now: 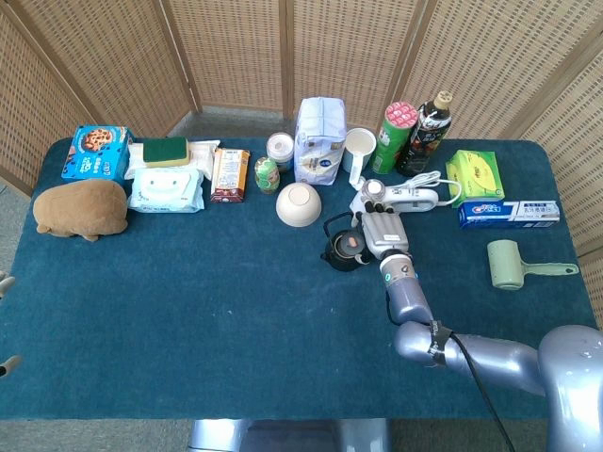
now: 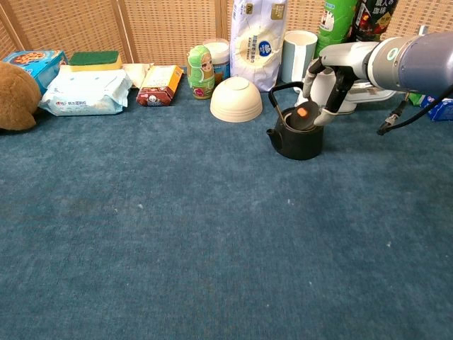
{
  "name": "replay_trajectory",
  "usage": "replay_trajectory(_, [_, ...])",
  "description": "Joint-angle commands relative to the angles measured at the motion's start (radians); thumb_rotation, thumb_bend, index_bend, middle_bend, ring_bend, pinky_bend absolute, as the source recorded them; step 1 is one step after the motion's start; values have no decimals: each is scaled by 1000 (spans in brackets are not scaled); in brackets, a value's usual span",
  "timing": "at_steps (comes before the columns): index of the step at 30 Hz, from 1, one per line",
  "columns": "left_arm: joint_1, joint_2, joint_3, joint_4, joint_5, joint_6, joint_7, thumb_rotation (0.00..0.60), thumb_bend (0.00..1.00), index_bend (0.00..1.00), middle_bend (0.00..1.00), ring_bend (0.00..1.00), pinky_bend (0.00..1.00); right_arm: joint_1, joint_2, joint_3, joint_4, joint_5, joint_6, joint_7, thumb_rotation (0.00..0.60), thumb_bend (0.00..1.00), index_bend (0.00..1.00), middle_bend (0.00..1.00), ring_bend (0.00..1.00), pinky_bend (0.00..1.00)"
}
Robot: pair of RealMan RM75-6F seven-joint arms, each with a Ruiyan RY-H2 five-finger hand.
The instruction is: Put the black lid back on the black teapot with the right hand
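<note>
The black teapot (image 2: 297,139) (image 1: 341,252) stands right of the table's middle, its wire handle upright. My right hand (image 2: 330,83) (image 1: 379,227) hovers just right of and above the pot's mouth. It has opened and let go of the black lid (image 2: 304,115) (image 1: 350,243). The lid has an orange knob, is tilted toward the left, and its lower edge sits at or in the pot's opening. Whether it touches the rim I cannot tell. Only two pale tips of my left hand (image 1: 5,282) show at the left edge of the head view.
A cream bowl (image 2: 236,99) lies upside down just left of the teapot. Behind stand a white bag (image 2: 258,41), a white cup (image 2: 299,55), a green can (image 1: 399,135) and a dark bottle (image 1: 430,130). A white hair dryer (image 1: 407,198) lies behind my hand.
</note>
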Motion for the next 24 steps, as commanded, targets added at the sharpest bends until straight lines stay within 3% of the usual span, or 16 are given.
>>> replay_trajectory(1, [1, 1, 0, 0, 1, 1, -2, 600, 123, 0, 0, 0, 43, -2, -3, 2, -1, -4, 5, 1, 600, 197, 127, 36, 3, 0])
replay_trajectory(14, [1, 1, 1, 0, 3, 1, -2, 600, 122, 0, 0, 0, 43, -20, 41, 16, -83, -43, 41, 1, 600, 198, 122, 38, 5, 0])
replay_trajectory(18, [2, 0, 2, -2, 6, 3, 2, 600, 122, 0, 0, 0, 43, -35, 62, 23, -122, -89, 72, 16, 600, 199, 122, 39, 9, 0])
replay_trajectory(24, [0, -2, 1, 0, 4, 0, 5, 600, 122, 0, 0, 0, 42, -95, 113, -5, -228, -242, 158, 53, 600, 193, 122, 40, 13, 0])
